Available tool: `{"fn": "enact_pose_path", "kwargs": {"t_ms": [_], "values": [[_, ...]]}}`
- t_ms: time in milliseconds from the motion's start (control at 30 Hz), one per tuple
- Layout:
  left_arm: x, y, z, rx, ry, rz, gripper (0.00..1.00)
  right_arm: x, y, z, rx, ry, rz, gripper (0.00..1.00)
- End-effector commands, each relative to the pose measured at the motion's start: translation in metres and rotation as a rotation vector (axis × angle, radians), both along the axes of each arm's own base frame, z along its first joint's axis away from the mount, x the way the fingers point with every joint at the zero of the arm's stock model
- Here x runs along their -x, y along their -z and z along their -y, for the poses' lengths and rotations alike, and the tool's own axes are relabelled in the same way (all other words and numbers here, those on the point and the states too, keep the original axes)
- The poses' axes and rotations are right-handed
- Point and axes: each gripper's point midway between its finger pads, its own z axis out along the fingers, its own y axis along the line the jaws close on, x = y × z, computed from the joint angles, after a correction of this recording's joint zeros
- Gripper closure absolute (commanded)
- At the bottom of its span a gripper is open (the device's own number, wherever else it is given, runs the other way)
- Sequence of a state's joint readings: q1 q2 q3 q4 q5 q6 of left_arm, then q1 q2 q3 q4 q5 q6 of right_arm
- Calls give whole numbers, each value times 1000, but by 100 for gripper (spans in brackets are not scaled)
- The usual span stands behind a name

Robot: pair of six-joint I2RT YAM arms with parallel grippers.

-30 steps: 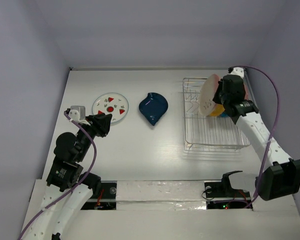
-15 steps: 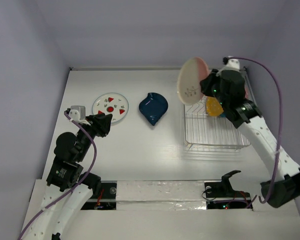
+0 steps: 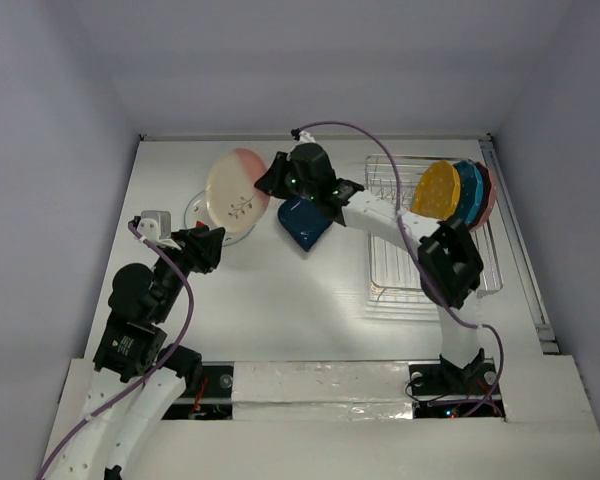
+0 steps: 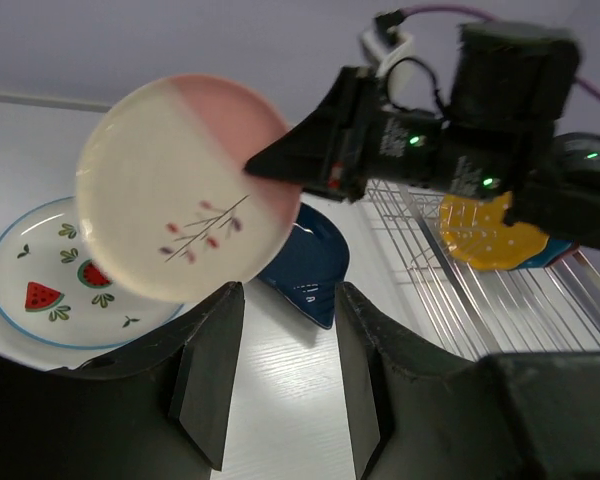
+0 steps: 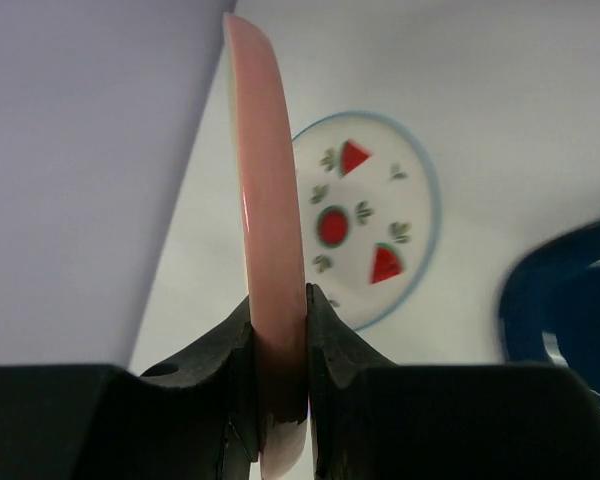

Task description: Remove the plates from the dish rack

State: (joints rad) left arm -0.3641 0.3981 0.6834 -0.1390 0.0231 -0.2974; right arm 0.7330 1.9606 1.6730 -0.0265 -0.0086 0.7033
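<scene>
My right gripper (image 3: 266, 184) is shut on the rim of the cream-and-pink plate (image 3: 236, 190) and holds it tilted in the air above the white plate with red fruit marks (image 3: 194, 214). The right wrist view shows the held plate edge-on (image 5: 270, 230) between the jaws of my right gripper (image 5: 278, 390), with the white plate (image 5: 365, 230) below. The navy teardrop plate (image 3: 305, 226) lies flat on the table. The yellow dotted plate (image 3: 436, 190), the teal plate (image 3: 468, 192) and a pink plate (image 3: 487, 196) stand in the dish rack (image 3: 430, 270). My left gripper (image 3: 212, 248) is open and empty, and looks at the held plate (image 4: 185, 215).
The wire rack stands at the right side of the table, near its right edge. My right arm reaches across the table's middle, over the navy plate (image 4: 310, 270). The white fruit plate (image 4: 50, 290) lies at the back left, near the wall.
My right gripper has carried the cream-and-pink plate out of the rack and leftwards across the table, to above the white fruit plate. The left arm has not moved.
</scene>
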Motion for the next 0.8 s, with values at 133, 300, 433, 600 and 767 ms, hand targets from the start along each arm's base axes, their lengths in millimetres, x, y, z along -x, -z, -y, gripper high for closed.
{"fn": "enact_pose_path", "kwargs": {"t_ms": [133, 300, 433, 600, 767], "values": [[3, -29, 1, 33, 12, 81, 62, -9, -96, -63, -486, -93, 80, 100], [3, -28, 1, 32, 15, 78, 62, -21, -56, -95, -465, -98, 1, 100], [2, -27, 2, 30, 15, 75, 62, -30, -31, -105, -495, -78, -67, 100], [2, -27, 2, 30, 15, 75, 62, -36, -5, -113, -485, -74, -117, 100], [2, -28, 2, 31, 15, 76, 62, -29, 22, -118, -475, -76, -171, 96]]}}
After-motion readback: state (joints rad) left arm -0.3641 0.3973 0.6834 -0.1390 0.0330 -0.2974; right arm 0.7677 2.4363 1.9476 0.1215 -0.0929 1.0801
